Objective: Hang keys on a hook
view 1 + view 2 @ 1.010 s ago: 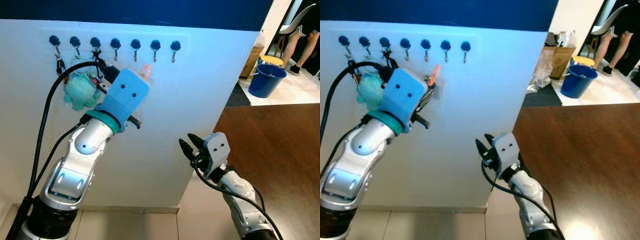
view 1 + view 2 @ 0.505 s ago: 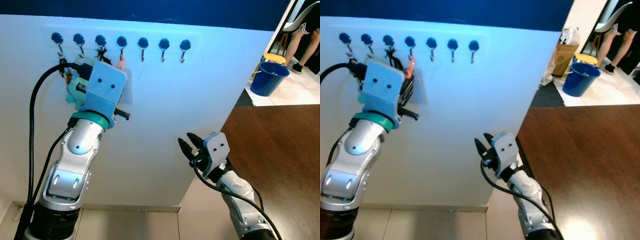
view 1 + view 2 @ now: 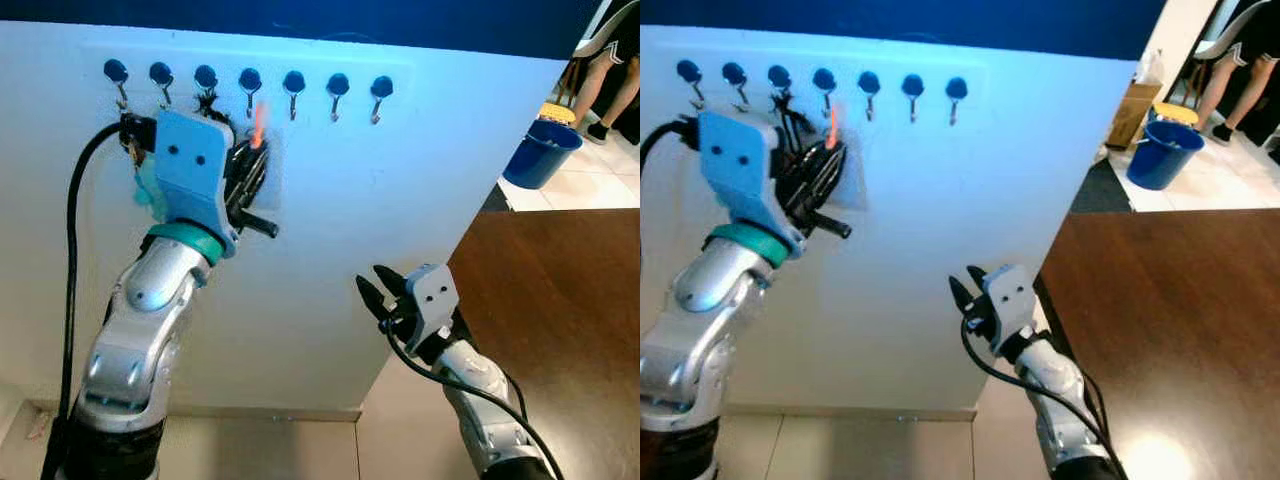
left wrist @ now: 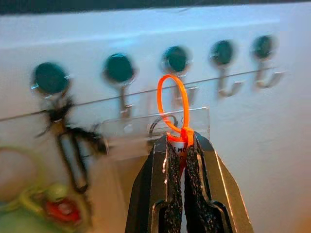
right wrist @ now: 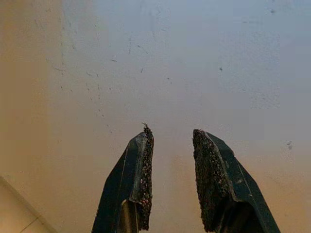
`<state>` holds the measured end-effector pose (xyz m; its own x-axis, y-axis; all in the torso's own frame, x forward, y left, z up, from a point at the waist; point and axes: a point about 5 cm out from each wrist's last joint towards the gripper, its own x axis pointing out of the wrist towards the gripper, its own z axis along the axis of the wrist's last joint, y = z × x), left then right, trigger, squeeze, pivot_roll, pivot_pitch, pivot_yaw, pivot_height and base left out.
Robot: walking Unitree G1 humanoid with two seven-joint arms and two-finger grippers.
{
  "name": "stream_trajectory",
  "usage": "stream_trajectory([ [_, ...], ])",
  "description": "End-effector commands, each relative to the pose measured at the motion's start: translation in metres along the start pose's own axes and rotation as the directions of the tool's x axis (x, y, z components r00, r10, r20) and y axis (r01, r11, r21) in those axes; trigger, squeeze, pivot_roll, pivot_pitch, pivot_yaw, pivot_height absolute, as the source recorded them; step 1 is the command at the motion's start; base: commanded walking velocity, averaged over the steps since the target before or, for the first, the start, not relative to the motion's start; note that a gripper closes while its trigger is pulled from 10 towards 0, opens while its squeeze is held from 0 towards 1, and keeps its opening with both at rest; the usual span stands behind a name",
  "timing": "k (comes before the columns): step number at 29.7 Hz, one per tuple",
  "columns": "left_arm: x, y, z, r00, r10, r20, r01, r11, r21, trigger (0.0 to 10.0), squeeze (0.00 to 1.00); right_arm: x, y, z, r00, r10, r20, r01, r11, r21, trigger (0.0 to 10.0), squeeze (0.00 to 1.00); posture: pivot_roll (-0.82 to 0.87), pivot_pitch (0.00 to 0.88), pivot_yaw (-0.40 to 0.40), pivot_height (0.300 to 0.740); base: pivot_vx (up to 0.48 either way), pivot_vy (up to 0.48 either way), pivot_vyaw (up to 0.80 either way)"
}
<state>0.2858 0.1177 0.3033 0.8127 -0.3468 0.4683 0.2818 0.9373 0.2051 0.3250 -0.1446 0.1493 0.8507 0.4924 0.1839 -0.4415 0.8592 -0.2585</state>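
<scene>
My left gripper (image 4: 178, 141) is raised against the white wall and shut on the keys' orange loop tag (image 4: 174, 108), whose loop stands just below a dark-capped hook (image 4: 176, 60). In the eye view the orange loop (image 3: 257, 124) sits right under the fourth hook (image 3: 249, 82) of a row of several hooks. A key ring (image 4: 160, 124) shows behind the loop. My right gripper (image 3: 376, 294) hangs low before the wall, open and empty, its fingers (image 5: 141, 174) apart.
A teal plush keychain (image 3: 146, 188) and a black clip (image 4: 73, 155) hang from the left hooks. Three hooks to the right (image 3: 337, 86) are bare. A brown table (image 3: 560, 290) lies at the right; a blue bucket (image 3: 541, 152) and a person's legs (image 3: 605, 70) stand beyond.
My left gripper has tilted and lifted the orange loop closer to the fourth hook. The camera has shifted slightly. My right gripper has stayed put.
</scene>
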Motion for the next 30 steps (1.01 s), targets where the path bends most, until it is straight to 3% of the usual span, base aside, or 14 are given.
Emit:
stream_trajectory([
  [1, -0.005, -0.002, 0.004, 1.0, -0.018, 0.021, 0.017, 0.999, 0.046, 10.0, 0.0, -0.003, -0.001, -0.005, 1.0, -0.004, -0.013, 0.004, 1.0, 0.008, 10.0, 0.0, 0.08, 0.092, 0.045, 0.74, 0.0, 0.0, 0.0],
  [4, -0.011, -0.006, 0.005, 0.999, -0.051, 0.016, 0.049, 0.993, 0.11, 10.0, 0.0, -0.003, 0.0, -0.005, 1.0, 0.0, -0.013, 0.0, 1.0, 0.01, 10.0, 0.0, 0.08, 0.094, 0.042, 0.74, 0.0, 0.0, 0.0],
  [8, -0.011, -0.005, 0.002, 0.999, -0.037, 0.003, 0.036, 0.992, 0.124, 10.0, 0.0, -0.002, 0.0, -0.005, 1.0, 0.003, -0.013, -0.003, 1.0, 0.011, 10.0, 0.0, 0.09, 0.095, 0.041, 0.74, 0.0, 0.0, 0.0],
  [9, -0.005, 0.002, -0.006, 0.999, 0.039, -0.037, -0.03, 0.977, 0.21, 10.0, 0.0, -0.001, 0.001, -0.005, 1.0, 0.005, -0.011, -0.005, 1.0, 0.012, 10.0, 0.0, 0.08, 0.094, 0.04, 0.74, 0.0, 0.0, 0.0],
  [11, -0.005, 0.002, -0.006, 0.999, 0.039, -0.037, -0.03, 0.977, 0.21, 10.0, 0.0, -0.001, 0.001, -0.005, 1.0, 0.005, -0.011, -0.005, 1.0, 0.012, 10.0, 0.0, 0.08, 0.094, 0.04, 0.74, 0.0, 0.0, 0.0],
  [12, 0.003, 0.012, -0.01, 0.992, 0.111, -0.056, -0.092, 0.956, 0.278, 10.0, 0.0, -0.001, 0.0, -0.004, 1.0, 0.003, -0.008, -0.003, 1.0, 0.011, 10.0, 0.0, 0.08, 0.096, 0.042, 0.74, 0.0, 0.0, 0.0],
  [16, 0.008, 0.019, -0.01, 0.985, 0.165, -0.057, -0.138, 0.937, 0.322, 10.0, 0.0, -0.002, -0.001, -0.003, 1.0, -0.002, -0.007, 0.002, 1.0, 0.009, 10.0, 0.0, 0.07, 0.098, 0.042, 0.74, 0.0, 0.0, 0.0],
  [21, 0.009, 0.027, -0.008, 0.971, 0.236, -0.033, -0.211, 0.915, 0.343, 10.0, 0.0, -0.003, -0.001, -0.004, 1.0, -0.004, -0.009, 0.004, 1.0, 0.009, 10.0, 0.0, 0.07, 0.102, 0.044, 0.74, 0.0, 0.0, 0.0],
  [27, 0.005, 0.03, -0.003, 0.969, 0.245, -0.006, -0.229, 0.912, 0.341, 10.0, 0.0, -0.003, -0.001, -0.004, 1.0, -0.001, -0.01, 0.001, 1.0, 0.01, 10.0, 0.0, 0.08, 0.104, 0.042, 0.74, 0.0, 0.0, 0.0],
  [30, 0.002, 0.026, 0.002, 0.978, 0.206, 0.027, -0.205, 0.931, 0.303, 10.0, 0.0, -0.002, -0.001, -0.004, 1.0, 0.0, -0.01, 0.0, 1.0, 0.012, 10.0, 0.0, 0.08, 0.105, 0.042, 0.74, 0.0, 0.0, 0.0],
])
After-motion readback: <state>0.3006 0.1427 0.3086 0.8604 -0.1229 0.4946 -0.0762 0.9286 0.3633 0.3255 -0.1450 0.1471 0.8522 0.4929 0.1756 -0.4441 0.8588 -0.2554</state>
